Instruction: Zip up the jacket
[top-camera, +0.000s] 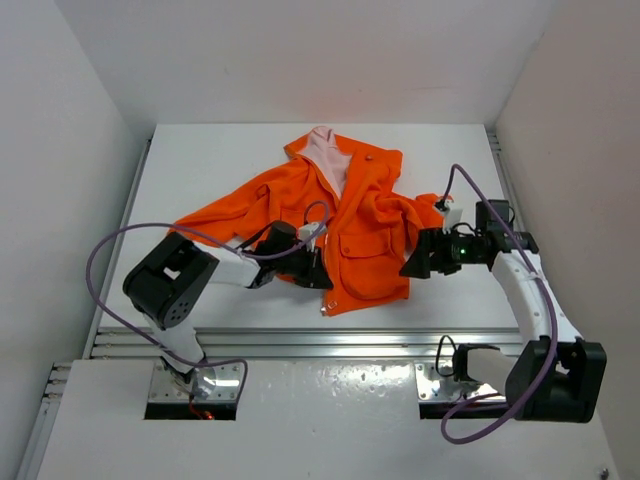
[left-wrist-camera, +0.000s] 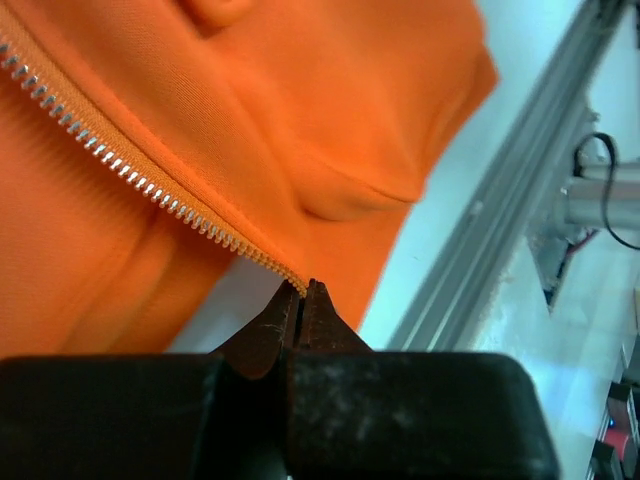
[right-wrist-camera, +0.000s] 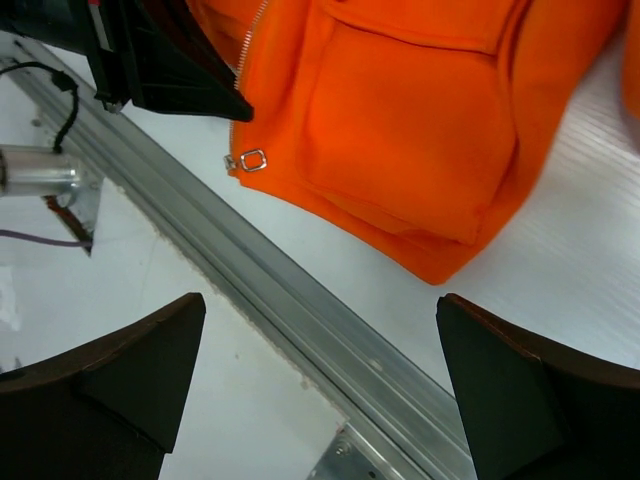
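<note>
At the jacket (left-wrist-camera: 330, 90) hem, the left wrist view shows left claw (left-wrist-camera: 303, 293) pinching zipper tape (left-wrist-camera: 150, 186); right claw (right-wrist-camera: 320, 308) gapes.

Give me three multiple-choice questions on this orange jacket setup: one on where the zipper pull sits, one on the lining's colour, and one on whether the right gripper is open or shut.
1. Where is the zipper pull on the jacket? A at the collar; B at the bottom hem; C on a sleeve.
2. What colour is the lining? A pale pink; B blue; C green.
3. How is the right gripper? A shut on a sleeve; B open, holding nothing; C shut on the pull.
Answers: B, the right wrist view shows it at the hem corner. A, pink shows inside the open collar. B, its fingers stand wide apart with nothing gripped.
</note>
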